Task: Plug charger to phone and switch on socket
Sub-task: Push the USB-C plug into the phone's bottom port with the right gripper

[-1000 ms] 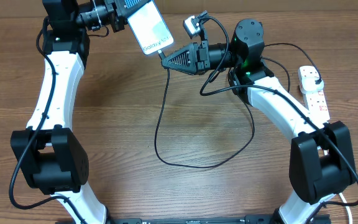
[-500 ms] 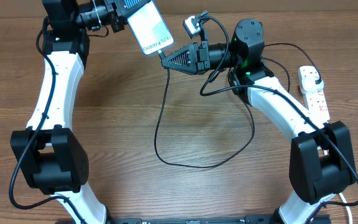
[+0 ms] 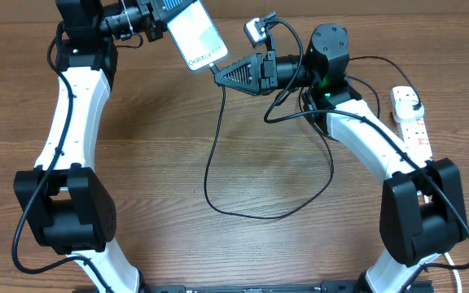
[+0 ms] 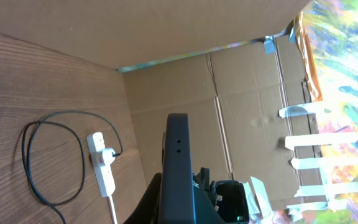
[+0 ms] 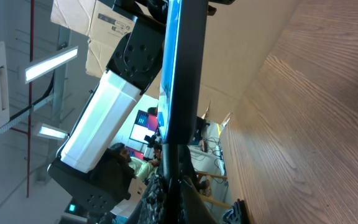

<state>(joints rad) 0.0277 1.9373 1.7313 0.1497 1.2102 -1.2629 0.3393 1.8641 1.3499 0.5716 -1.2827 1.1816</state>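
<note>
Hovering over a wood-grain table [image 3: 161,155] backed by cardboard [image 4: 185,37], left pincer [image 3: 163,18] pinches phone [image 3: 195,37], right pincer [image 3: 218,74] pinches charger [image 3: 206,175].

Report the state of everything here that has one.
phone, held off the table by the left gripper, screen up.
charger, tip at the phone's lower edge in the right gripper; seating unclear.
power strip, flat on the table, switch positions unreadable.
left gripper, shut on phone.
right gripper, shut on charger.
</note>
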